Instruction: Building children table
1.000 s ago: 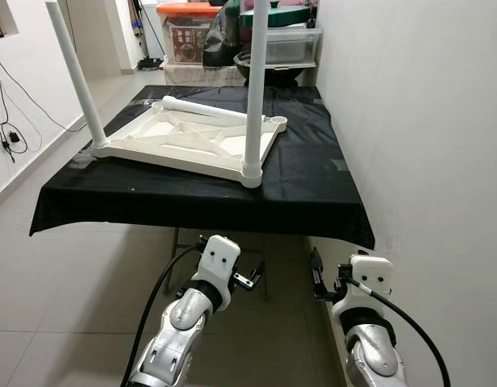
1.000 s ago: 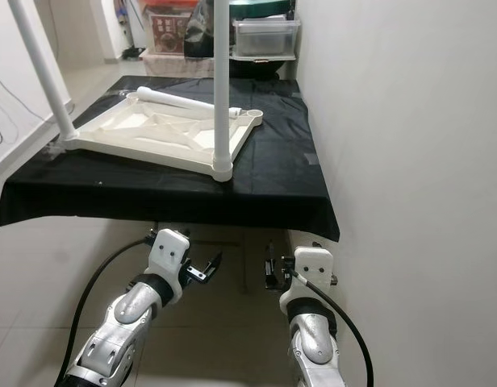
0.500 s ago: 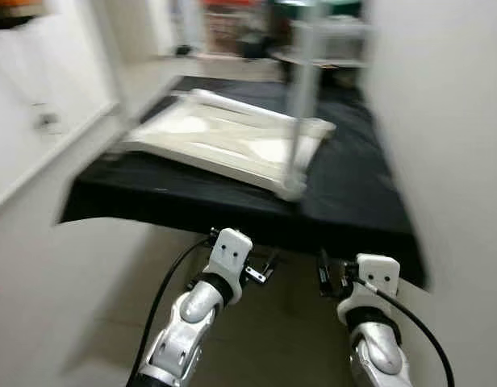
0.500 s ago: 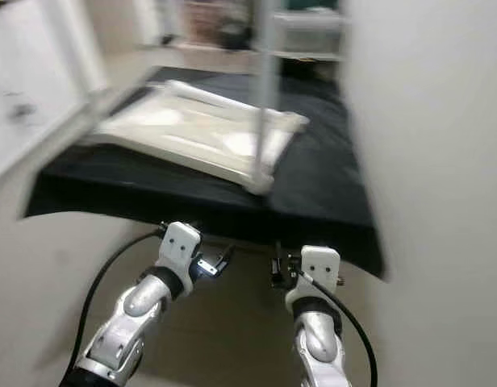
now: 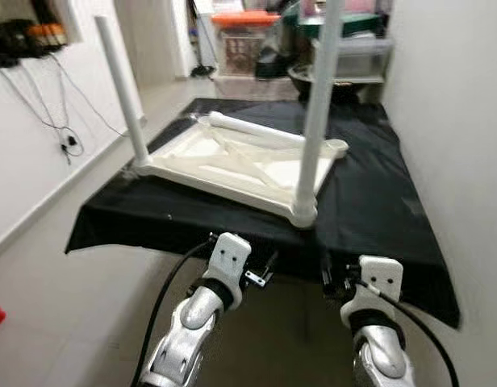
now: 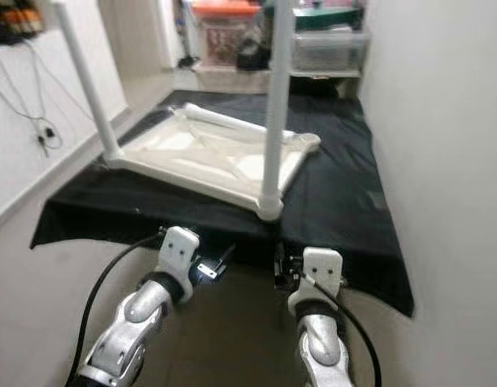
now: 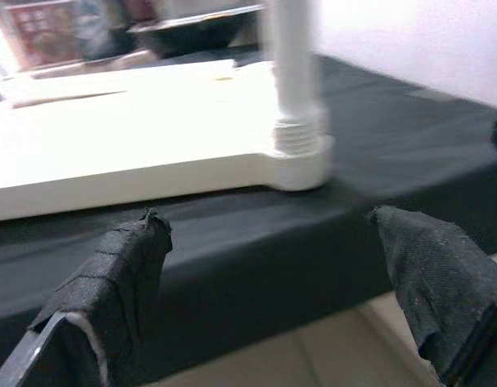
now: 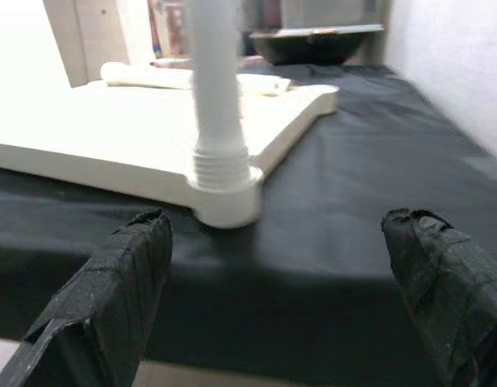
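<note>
Tabletop [image 5: 232,157] lay upside down on your black-clothed table [image 5: 369,201], two legs screwed in upright (a third [image 5: 252,127] lying loose across it). Your left gripper [image 7: 273,274] and right gripper [image 8: 273,274] hung just before the table's near edge, fingers spread, empty.

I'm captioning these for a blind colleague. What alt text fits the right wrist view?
An upside-down white table top lies on a black cloth, with one white leg screwed upright into its near corner. The right gripper is open, its two black fingers framing the view.
</note>
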Robot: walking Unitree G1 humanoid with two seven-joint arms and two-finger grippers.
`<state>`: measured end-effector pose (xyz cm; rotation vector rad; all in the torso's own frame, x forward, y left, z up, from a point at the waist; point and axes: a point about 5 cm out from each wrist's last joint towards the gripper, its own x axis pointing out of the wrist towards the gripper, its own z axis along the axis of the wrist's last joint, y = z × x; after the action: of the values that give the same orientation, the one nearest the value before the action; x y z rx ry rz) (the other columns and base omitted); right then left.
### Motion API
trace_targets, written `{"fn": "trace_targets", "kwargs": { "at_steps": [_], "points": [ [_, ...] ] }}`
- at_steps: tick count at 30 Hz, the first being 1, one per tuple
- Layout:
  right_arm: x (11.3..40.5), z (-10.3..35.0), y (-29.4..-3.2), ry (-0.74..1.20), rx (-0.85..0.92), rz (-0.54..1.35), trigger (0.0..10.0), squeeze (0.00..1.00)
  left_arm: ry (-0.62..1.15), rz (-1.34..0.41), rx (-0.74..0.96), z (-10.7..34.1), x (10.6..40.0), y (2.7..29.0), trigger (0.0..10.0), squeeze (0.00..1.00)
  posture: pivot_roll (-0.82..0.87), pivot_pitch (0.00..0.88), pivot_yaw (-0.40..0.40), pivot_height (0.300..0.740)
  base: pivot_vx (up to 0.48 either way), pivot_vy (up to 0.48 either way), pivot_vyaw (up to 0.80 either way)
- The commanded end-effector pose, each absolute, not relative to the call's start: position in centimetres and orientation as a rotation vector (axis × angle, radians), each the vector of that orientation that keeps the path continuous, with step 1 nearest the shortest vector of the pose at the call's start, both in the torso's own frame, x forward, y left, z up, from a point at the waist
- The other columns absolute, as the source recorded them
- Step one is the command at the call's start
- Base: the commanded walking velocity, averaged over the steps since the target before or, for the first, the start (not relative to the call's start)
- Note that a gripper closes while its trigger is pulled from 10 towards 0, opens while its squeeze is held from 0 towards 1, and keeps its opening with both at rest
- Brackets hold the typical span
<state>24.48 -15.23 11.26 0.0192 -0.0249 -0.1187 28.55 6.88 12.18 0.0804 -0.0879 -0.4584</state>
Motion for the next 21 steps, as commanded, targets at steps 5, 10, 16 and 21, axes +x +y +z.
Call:
{"fn": "trace_targets", "kwargs": {
  "at_steps": [5, 10, 16, 21],
  "points": [
    [24.2, 11.3, -16.9, -0.035, -0.022, -0.249, 10.0, 0.0, -0.07, -0.454, 0.079, 11.8, 28.5, 7.2, 10.0, 0.0, 0.04, 0.0, -0.024, 0.74, 0.281, 0.0, 0.0],
    [24.0, 11.3, -17.8, -0.036, -0.028, -0.31, 10.0, 0.0, -0.063, -0.458, 0.071, 11.7, 28.5, 7.2, 10.0, 0.0, 0.04, 0.0, -0.023, 0.74, 0.274, 0.0, 0.0],
    [23.8, 11.4, -18.1, -0.038, -0.034, -0.344, 10.0, 0.0, -0.054, -0.472, 0.064, 11.7, 28.4, 7.1, 10.0, 0.0, 0.04, 0.0, -0.019, 0.74, 0.082, 0.0, 0.0],
    [23.8, 11.2, -18.1, -0.027, -0.024, -0.346, 10.0, 0.0, -0.058, -0.469, 0.061, 11.7, 28.3, 7.1, 10.0, 0.0, 0.05, 0.0, -0.022, 0.74, 0.0, 0.0, 0.0]
  ]
}}
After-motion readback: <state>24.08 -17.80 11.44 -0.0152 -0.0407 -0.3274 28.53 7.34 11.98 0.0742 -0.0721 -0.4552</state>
